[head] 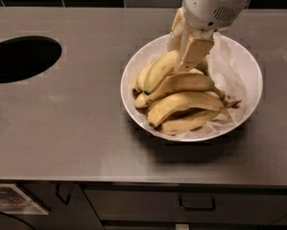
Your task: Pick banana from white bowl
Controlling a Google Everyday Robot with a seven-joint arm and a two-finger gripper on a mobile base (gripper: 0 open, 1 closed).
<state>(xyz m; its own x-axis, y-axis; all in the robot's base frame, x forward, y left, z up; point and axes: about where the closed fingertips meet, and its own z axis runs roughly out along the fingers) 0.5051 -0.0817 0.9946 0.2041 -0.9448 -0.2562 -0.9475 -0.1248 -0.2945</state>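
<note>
The gripper (185, 49) stands in the white bowl (256, 75) over the upper end of the banana (156, 72), whose long axis runs down-left from it. Its grip is closed.

- The banana (156, 71), plump and yellow with a greenish tinge, is lying tilted at the far left of the heap, leaning on the other bananas.
- The white bowl (246, 71), wide, shallow and paper-lined, is sitting upright, right of centre.
- The gripper (180, 56) is hanging over the bowl's far side, at the banana's upper end.
</note>
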